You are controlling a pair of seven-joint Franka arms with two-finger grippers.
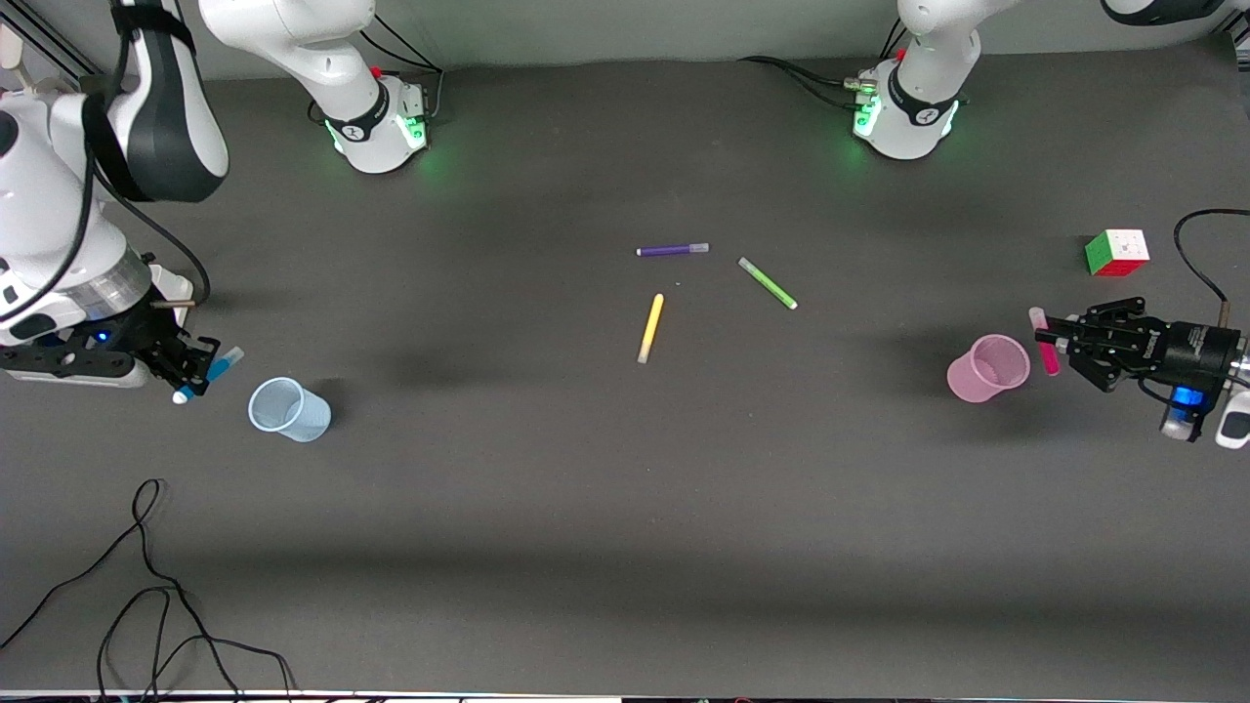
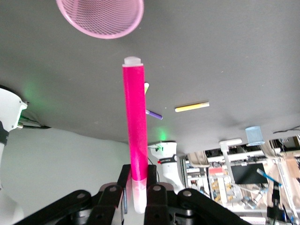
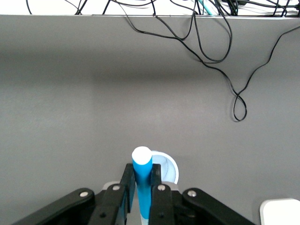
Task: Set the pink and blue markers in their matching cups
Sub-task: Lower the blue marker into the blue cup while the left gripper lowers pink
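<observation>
Loose black cables (image 1: 146, 586) lie nearest the front camera, at the right arm's end of the table (image 1: 586, 508). Farther up that view, the pale blue cup (image 1: 288, 409) stands upright, and the right gripper (image 1: 195, 369) hangs just beside it, clamped on the blue marker (image 1: 217, 371), which tilts with its white tip toward the wrist camera. At the left arm's end, the pink cup (image 1: 988, 368) stands upright, and the left gripper (image 1: 1060, 340) is just beside it, pinching the pink marker (image 1: 1044, 340). A colour cube (image 1: 1116, 253) sits farther from the camera than that gripper. Mid-table lie the yellow marker (image 1: 650, 328), green marker (image 1: 768, 283) and purple marker (image 1: 672, 250), each apart from the others.

From the left wrist view, the black fingers (image 2: 152, 185) close on the pink marker's (image 2: 134, 126) pale cap end; its shaft points toward the mesh-patterned pink cup (image 2: 100, 18). The yellow marker (image 2: 191, 107) and the blue cup (image 2: 255, 135) show farther off.

From the right wrist view, the fingers (image 3: 157, 185) squeeze the blue marker (image 3: 142, 180), its white end facing the camera, with the blue cup's rim (image 3: 169, 166) just past it. Cables (image 3: 220, 51) trail along the table edge.
</observation>
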